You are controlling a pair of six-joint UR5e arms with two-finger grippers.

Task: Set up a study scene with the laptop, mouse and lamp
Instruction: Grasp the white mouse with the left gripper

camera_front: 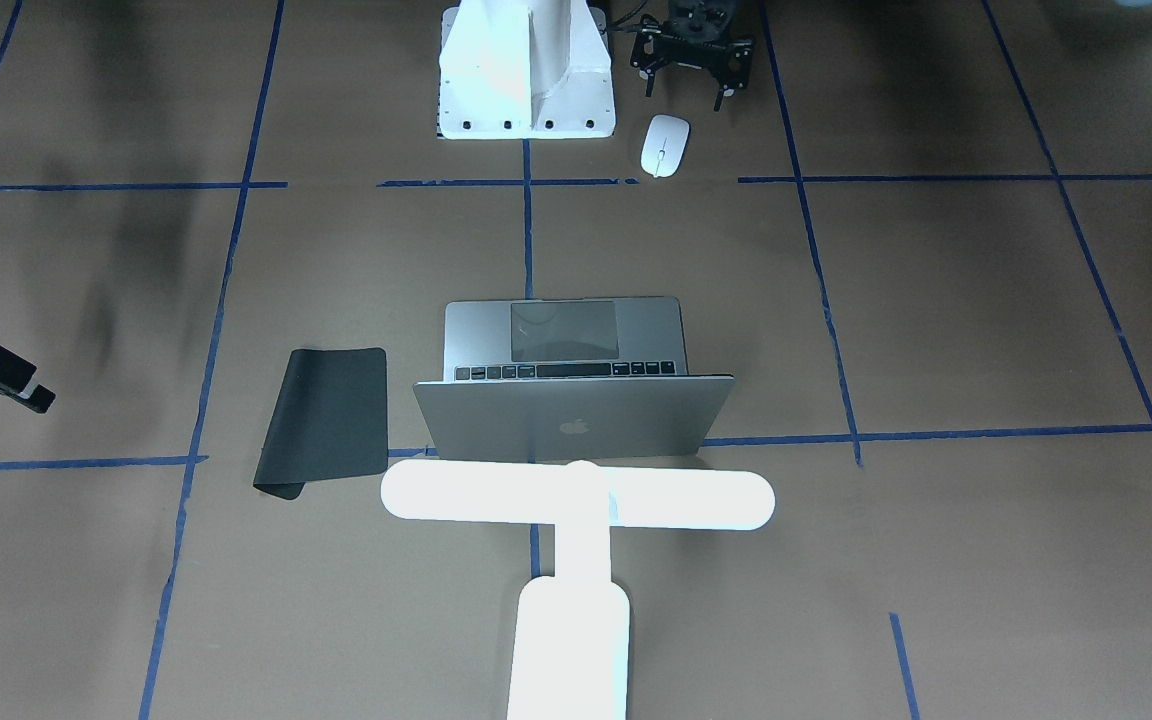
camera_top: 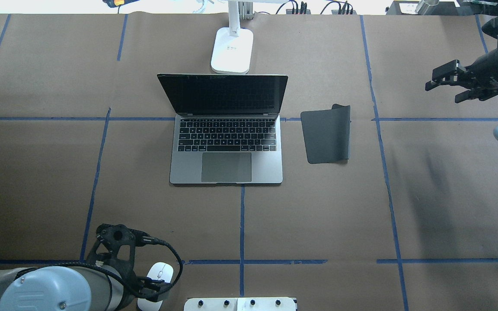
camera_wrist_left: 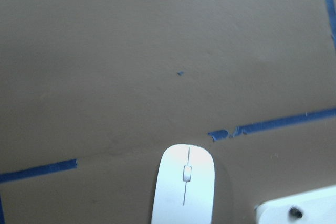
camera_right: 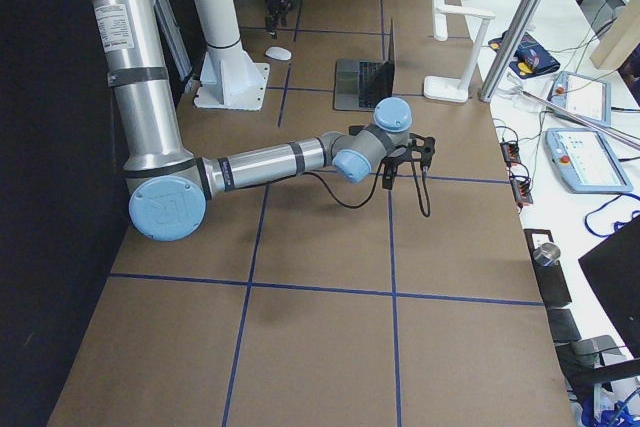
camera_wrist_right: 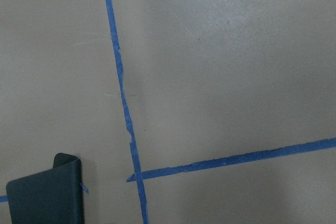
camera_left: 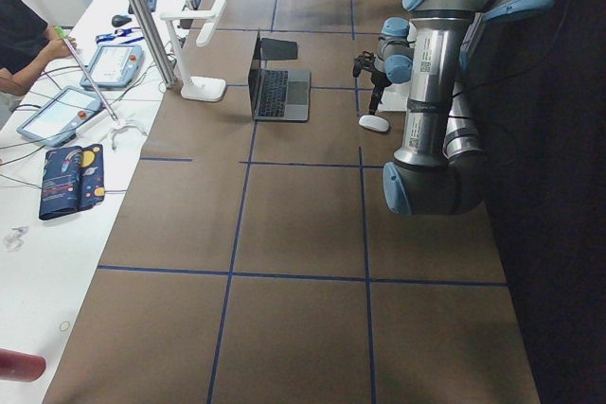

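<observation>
Paper in matte brown, gridded with blue tape, is covering the counter where a study scene is taking shape. At centre the space-grey metal laptop is standing open, its dark screen and keys facing the robot. Just behind its lid the white T-shaped lamp is standing unlit, its bar head over a rounded oblong base. A thin black mouse pad, one far corner curling up, is lying just beside the laptop on the robot's right. The right tool is hanging well beyond the pad, jaws parted and gripping nothing. The left tool, also spread and empty, is hovering over the smooth white oval mouse, which is sitting near the robot's pedestal, well apart from the pad. Fetching the mouse appears to be the step in hand. The next move is likely calling for a descent, a closing across its low, slippery sides, and a carry to the pad.
</observation>
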